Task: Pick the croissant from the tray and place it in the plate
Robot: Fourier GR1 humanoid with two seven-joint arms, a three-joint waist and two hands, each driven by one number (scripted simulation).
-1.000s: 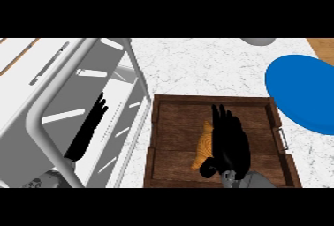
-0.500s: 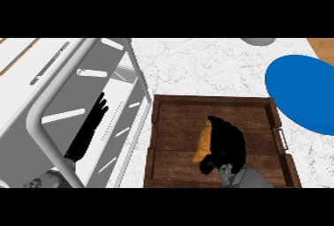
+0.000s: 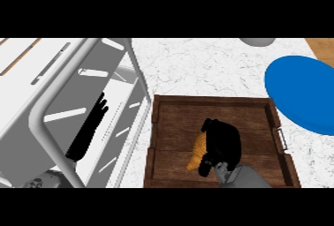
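Note:
An orange-brown croissant lies in the dark wooden tray near its middle, a little to the left. My right hand lies over the croissant with fingers curled down round it, hiding most of it. The blue plate sits on the marble counter to the right of the tray, partly cut off by the view's edge. My left hand shows at the left behind the white wire rack, fingers straight and pointing up, at rest.
A white wire dish rack fills the left side, right next to the tray's left wall. A grey object sits at the counter's far edge. A wooden surface shows at the top right corner.
My right hand's fingers, stretched out along the croissant a second ago, have curled in and closed over it. The left hand has stayed still.

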